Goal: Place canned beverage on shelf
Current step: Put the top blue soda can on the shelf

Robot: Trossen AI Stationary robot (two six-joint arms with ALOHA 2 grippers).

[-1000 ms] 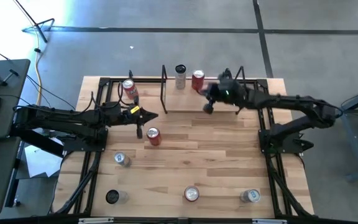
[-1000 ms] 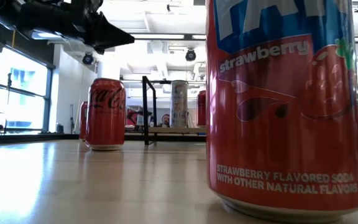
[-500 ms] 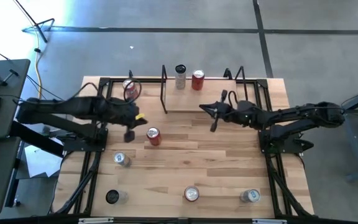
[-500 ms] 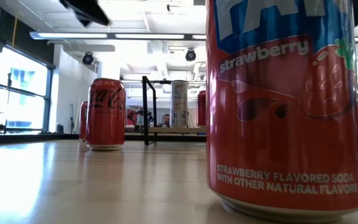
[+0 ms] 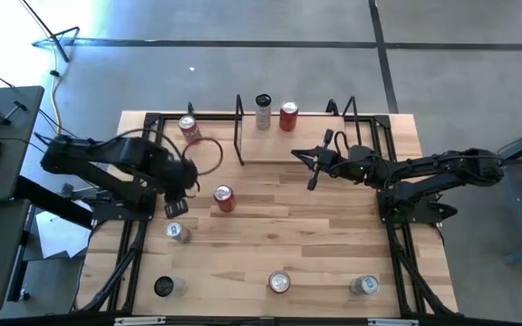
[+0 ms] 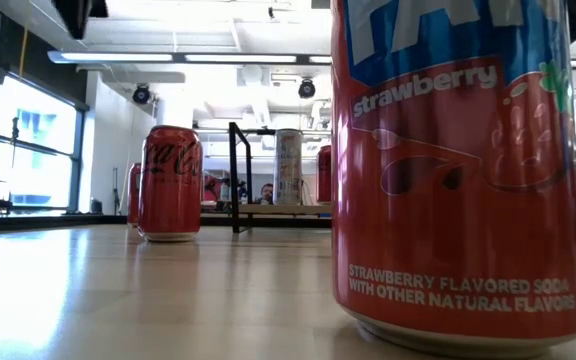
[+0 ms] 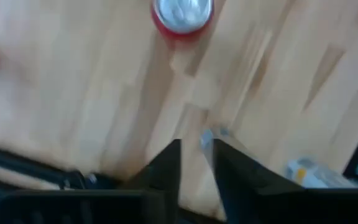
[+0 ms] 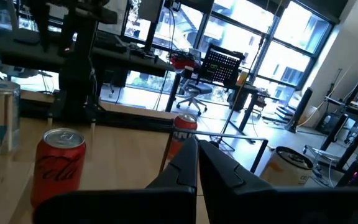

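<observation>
Over the table's left half, starting a pick: left gripper (image 7: 194,149) empty, fingers slightly parted, near upright silver-blue can (image 5: 224,197) (well short of shelf (image 5: 270,149)). Right gripper (image 8: 196,155) clenched, waiting before shelf. Next, probably: widen, centre over can, lower around it.

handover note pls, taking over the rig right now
Left gripper: slightly open, empty, over the table's left side.
Right gripper: shut, empty, in front of the shelf.
Done: silver can and red can stand on the shelf.
Left: six cans remain on the table, the mid-table can among them.
</observation>
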